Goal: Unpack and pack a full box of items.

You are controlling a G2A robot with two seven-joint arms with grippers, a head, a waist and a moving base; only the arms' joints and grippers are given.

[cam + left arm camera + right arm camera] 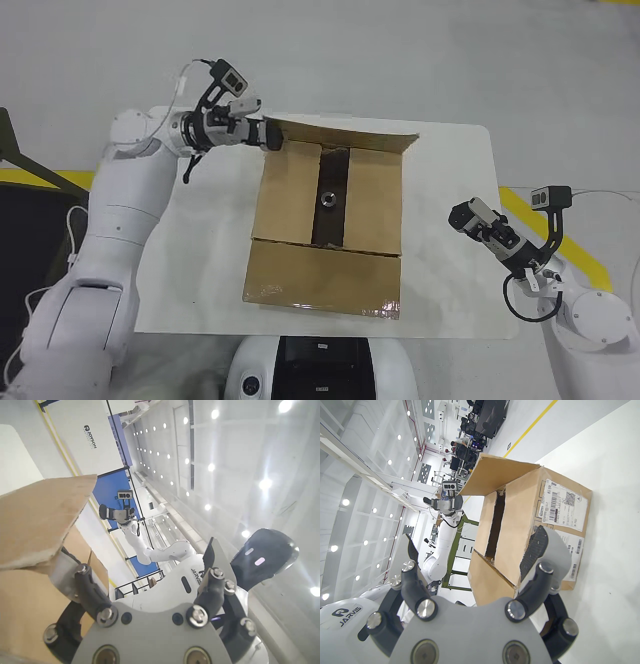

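When viewed from above, box holds a round part

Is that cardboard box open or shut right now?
Partly open. The cardboard box has its far flap raised and near flap folded out, but two inner flaps lie flat with a dark gap between.

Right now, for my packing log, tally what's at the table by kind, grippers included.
Cardboard box: 1
Round metal item seen through its flap gap: 1
Grippers: 2, left gripper and right gripper
Total: 4
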